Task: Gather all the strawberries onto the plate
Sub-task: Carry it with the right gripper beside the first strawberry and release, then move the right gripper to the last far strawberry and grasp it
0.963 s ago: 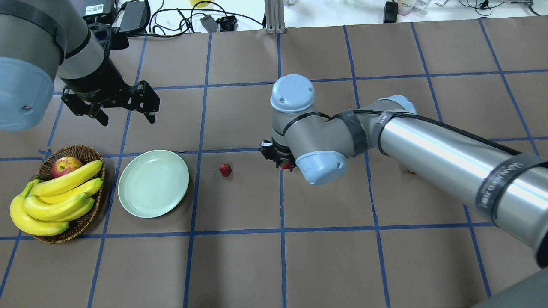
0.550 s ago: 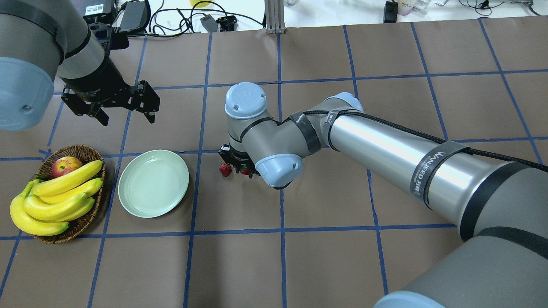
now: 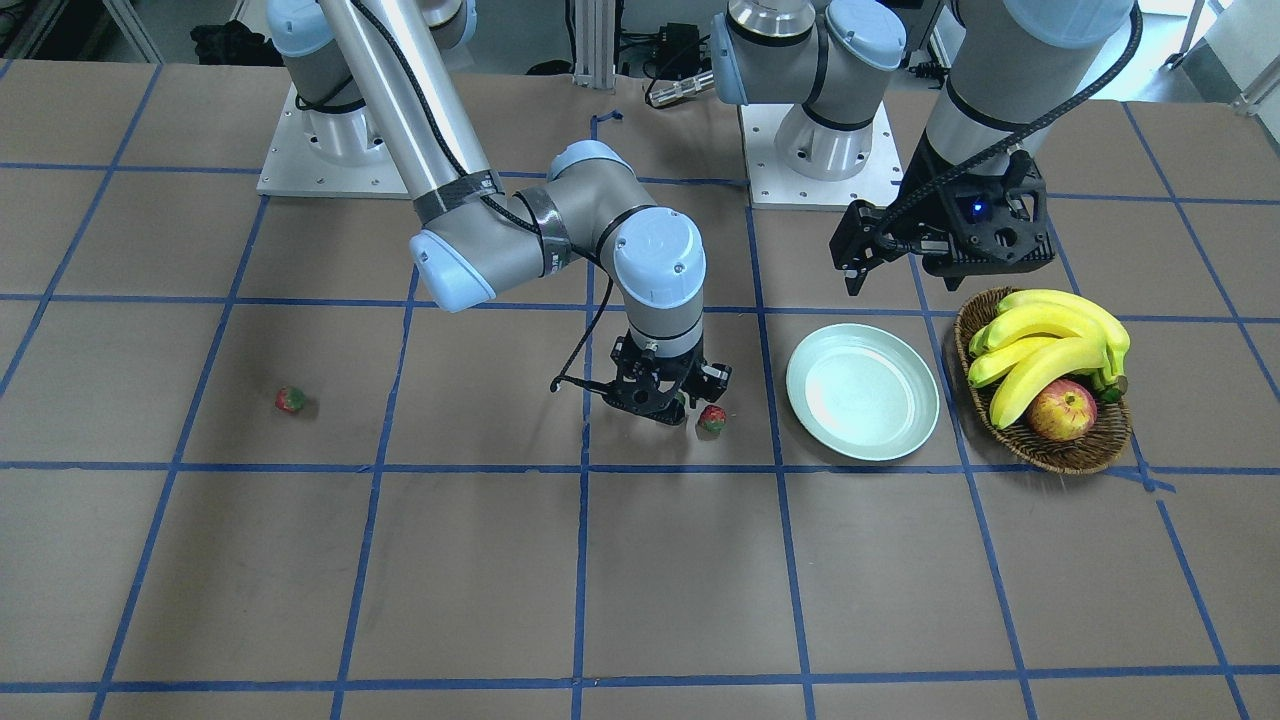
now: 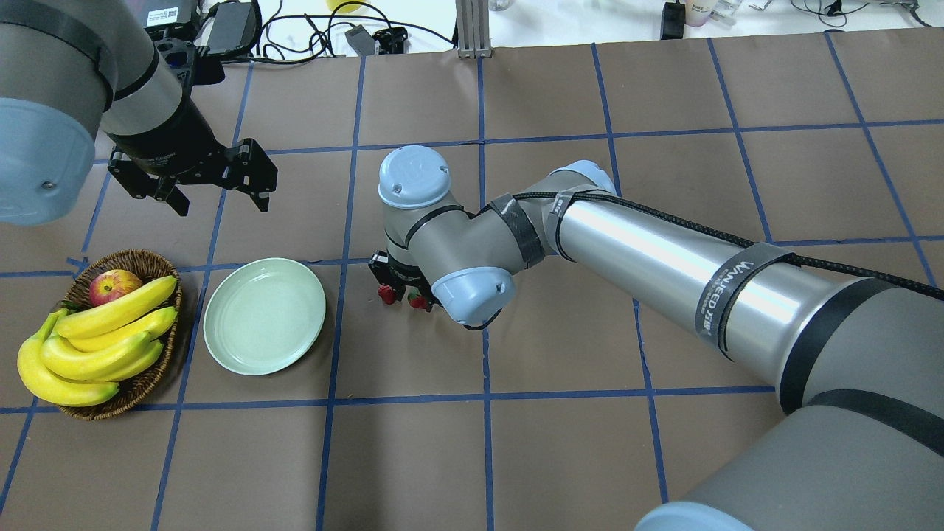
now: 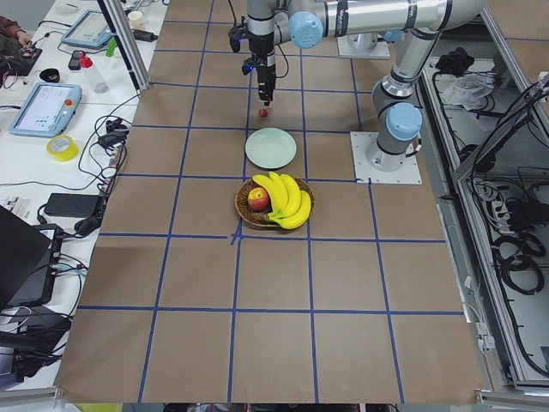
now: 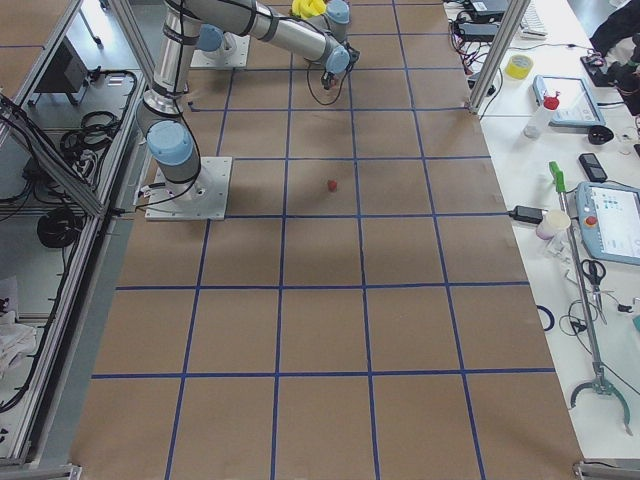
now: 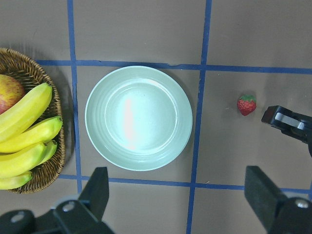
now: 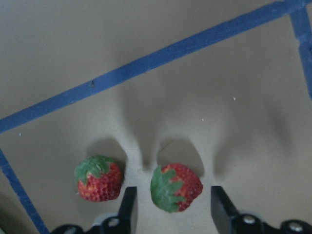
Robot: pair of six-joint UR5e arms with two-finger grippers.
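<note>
The left gripper (image 4: 221, 207) hangs wide open behind the empty plate (image 4: 264, 317). Beside the plate, a first strawberry (image 4: 386, 294) lies on the worktop. The right gripper (image 8: 173, 196) straddles a second strawberry (image 8: 175, 187), half-open and apparently not touching it. A third strawberry (image 3: 290, 400) lies well apart, so all three are still to be plated.

Two strawberries (image 8: 99, 178) near pale plate (image 4: 264, 316), third strawberry (image 3: 290, 400) well apart

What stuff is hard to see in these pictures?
Third strawberry: hidden under the right arm in the overhead view.
Right claw: mostly covered by its wrist in the overhead view, cut by the edge in the left wrist view.
Strawberry outside the claw: a red speck in the left side view.
</note>
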